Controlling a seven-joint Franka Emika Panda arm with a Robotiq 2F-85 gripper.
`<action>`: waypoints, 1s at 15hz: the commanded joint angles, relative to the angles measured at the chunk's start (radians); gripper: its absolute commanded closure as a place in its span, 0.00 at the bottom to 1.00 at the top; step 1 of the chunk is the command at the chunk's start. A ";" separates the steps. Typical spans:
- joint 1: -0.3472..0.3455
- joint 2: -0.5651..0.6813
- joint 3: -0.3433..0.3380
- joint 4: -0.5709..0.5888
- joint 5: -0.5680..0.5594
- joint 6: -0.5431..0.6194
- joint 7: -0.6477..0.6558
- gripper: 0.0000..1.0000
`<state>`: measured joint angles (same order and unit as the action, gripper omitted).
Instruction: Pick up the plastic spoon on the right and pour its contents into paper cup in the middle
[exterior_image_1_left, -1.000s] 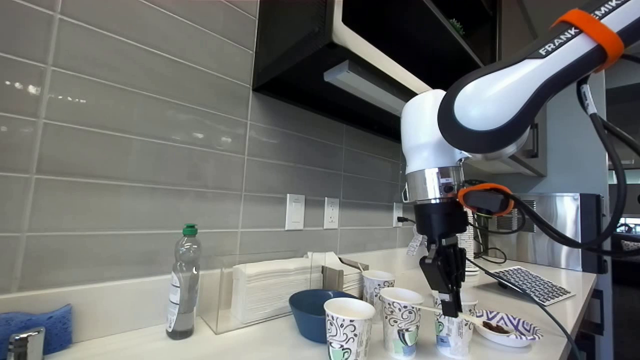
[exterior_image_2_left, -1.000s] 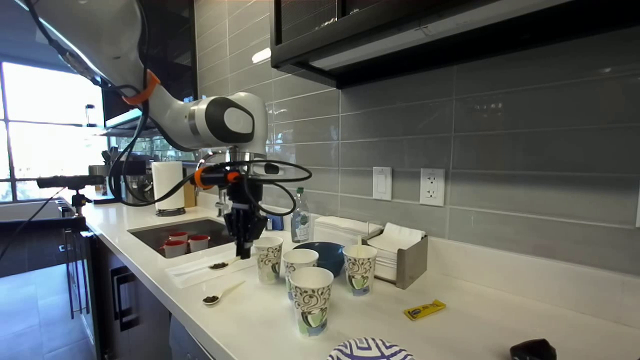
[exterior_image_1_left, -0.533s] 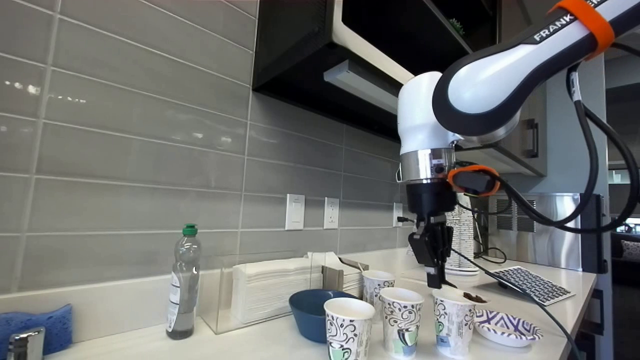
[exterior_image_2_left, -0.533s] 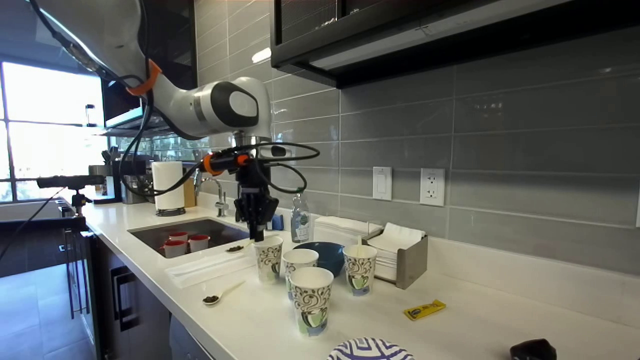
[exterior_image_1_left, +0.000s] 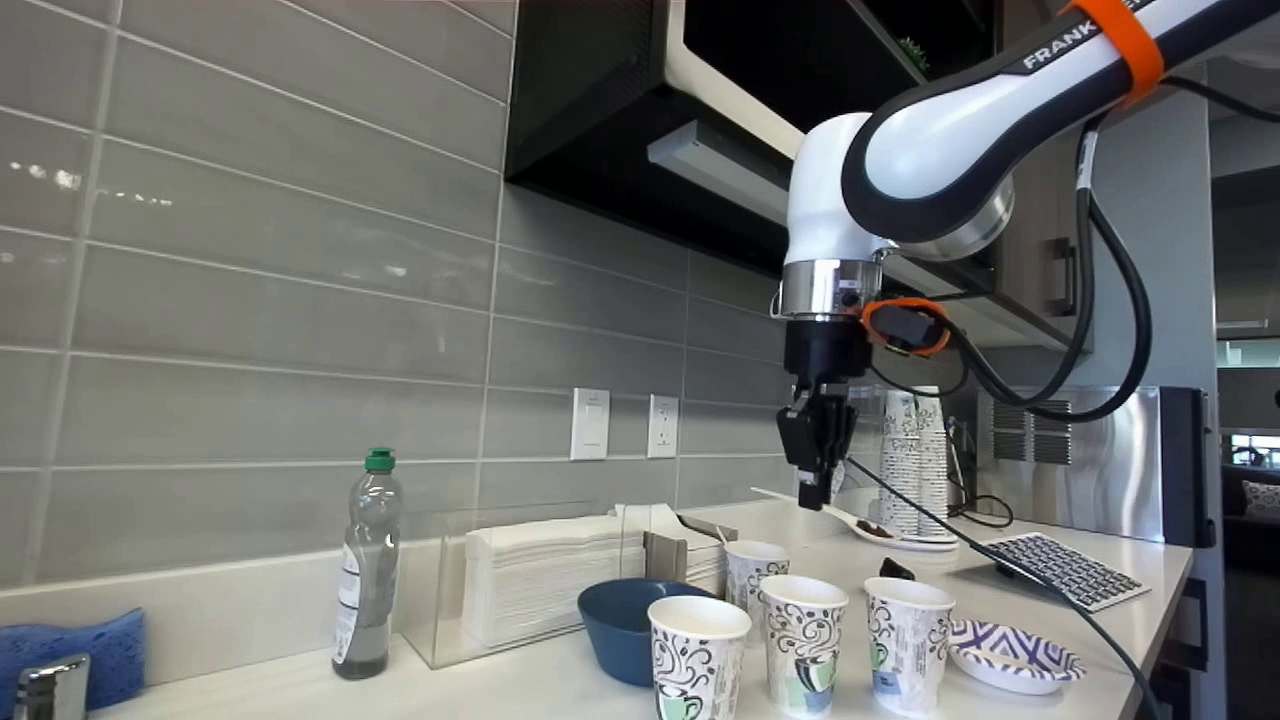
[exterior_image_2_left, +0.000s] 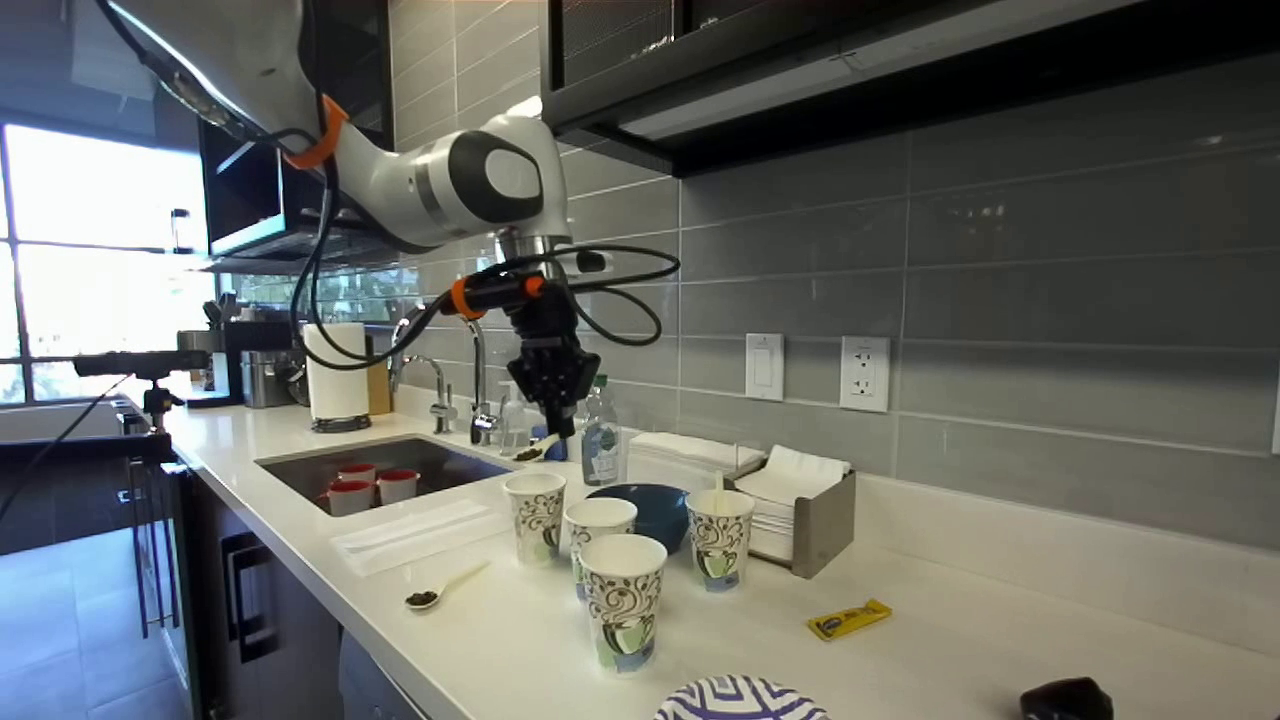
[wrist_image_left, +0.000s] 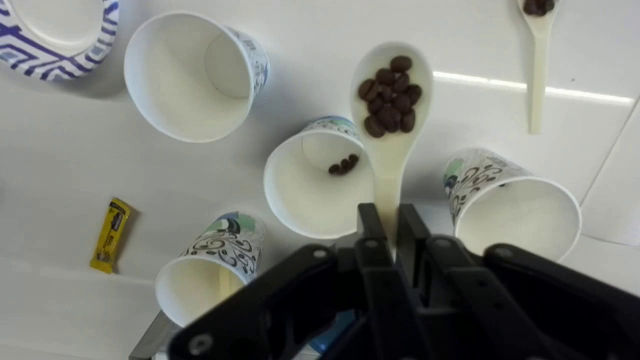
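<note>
Plastic spoon (wrist_image_left: 388, 152), loaded with dark beans (wrist_image_left: 391, 104), is aloft, handle pinched by the pincer (wrist_image_left: 390, 218), scoop facing up, presumably so nothing spills before tipping into the middle paper cup (wrist_image_left: 305, 200), which stands lower, upright on the table (wrist_image_left: 80, 145) between two similar cups (wrist_image_left: 175, 85).

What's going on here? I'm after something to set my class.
The robot's gripper is holding a plastic spoon up in the air over the counter, with dark beans in it. They have not yet been poured. A few similar beans lie inside the middle paper cup, and a second loaded spoon rests on the counter.
</note>
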<state>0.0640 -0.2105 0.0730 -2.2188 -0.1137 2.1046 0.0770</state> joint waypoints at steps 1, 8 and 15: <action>-0.007 0.058 -0.016 0.039 0.008 0.069 -0.063 0.97; -0.008 0.131 -0.030 0.061 0.009 0.210 -0.133 0.97; -0.012 0.110 -0.042 -0.016 0.035 0.389 -0.142 0.97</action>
<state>0.0606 -0.0866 0.0348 -2.1989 -0.1053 2.4236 -0.0408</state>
